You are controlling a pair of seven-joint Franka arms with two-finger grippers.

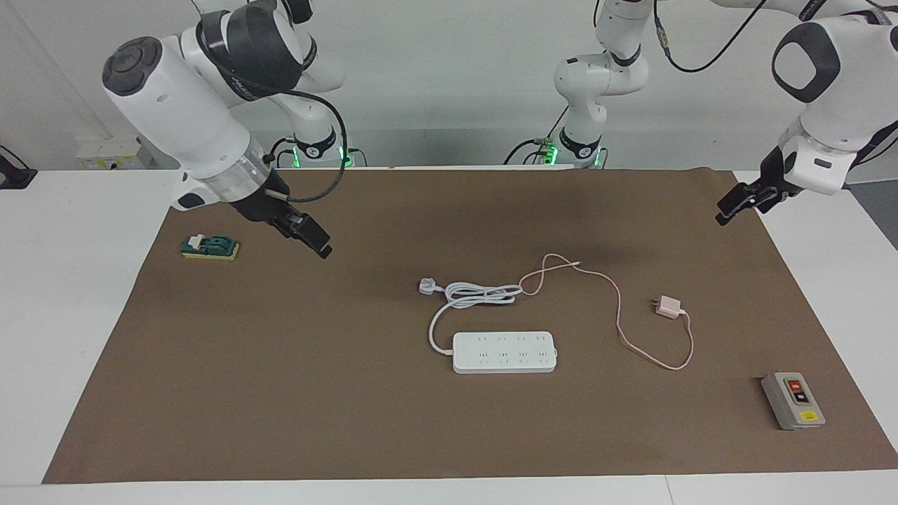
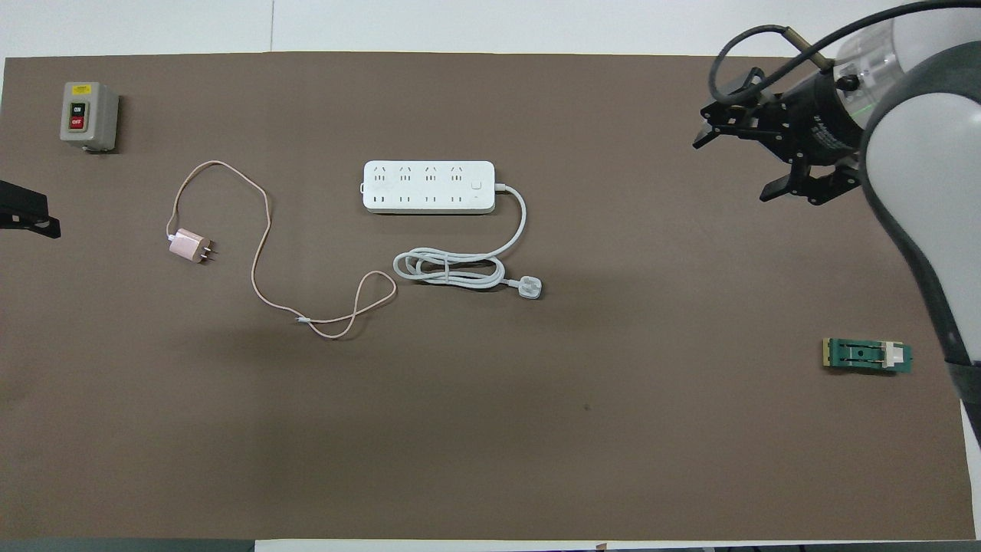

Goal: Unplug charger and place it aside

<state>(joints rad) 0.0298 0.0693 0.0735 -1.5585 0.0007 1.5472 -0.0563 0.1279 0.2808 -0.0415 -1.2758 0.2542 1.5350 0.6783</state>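
The pale-pink charger (image 1: 668, 306) (image 2: 188, 246) lies on its side on the brown mat, prongs bare and out of any socket. It is beside the white power strip (image 1: 505, 351) (image 2: 428, 186), toward the left arm's end. Its thin pink cable (image 1: 620, 319) (image 2: 264, 253) loops across the mat to the coiled white cord (image 1: 480, 294) (image 2: 448, 269). My left gripper (image 1: 729, 209) (image 2: 27, 215) hangs over the mat's edge at the left arm's end, apart from the charger. My right gripper (image 1: 317, 240) (image 2: 742, 161) is open and empty over the right arm's end.
A grey on/off switch box (image 1: 793, 400) (image 2: 89, 116) stands at the mat's corner toward the left arm's end, farther from the robots. A small green part (image 1: 210, 247) (image 2: 867, 355) lies toward the right arm's end. The cord's white plug (image 1: 428, 285) (image 2: 529, 287) lies loose.
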